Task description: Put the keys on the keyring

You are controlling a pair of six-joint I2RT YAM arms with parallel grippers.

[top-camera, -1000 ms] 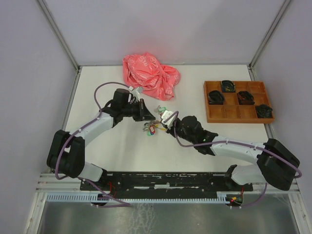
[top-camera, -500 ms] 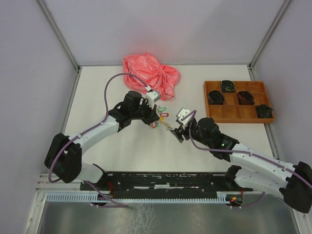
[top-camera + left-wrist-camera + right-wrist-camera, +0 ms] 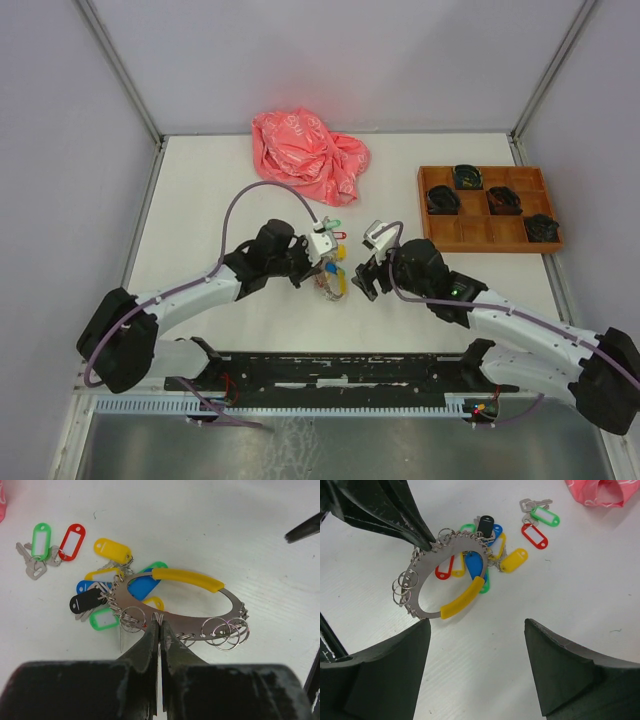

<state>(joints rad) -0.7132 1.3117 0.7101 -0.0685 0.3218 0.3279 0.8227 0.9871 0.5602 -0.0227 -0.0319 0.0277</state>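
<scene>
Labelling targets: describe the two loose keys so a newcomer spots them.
From the crumpled pink bag at the back, come toward the big metal keyring bunched with tags. The keys lie between, loose: one green tag, one red, off the ring.

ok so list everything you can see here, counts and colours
keyring: one, silver oval with yellow sleeve, held at its rim
loose keys: two, silver, green and red tags, on the table apart from the keyring
tagged keys: several, mixed colours, on the keyring
split rings: several, silver, keyring's rim
bag: one, pink, table's far side
tray: one, brown, far right
black items: four, black, tray compartments
left gripper: one, black, shut on keyring
right gripper: one, black, open, empty, near keyring
</scene>
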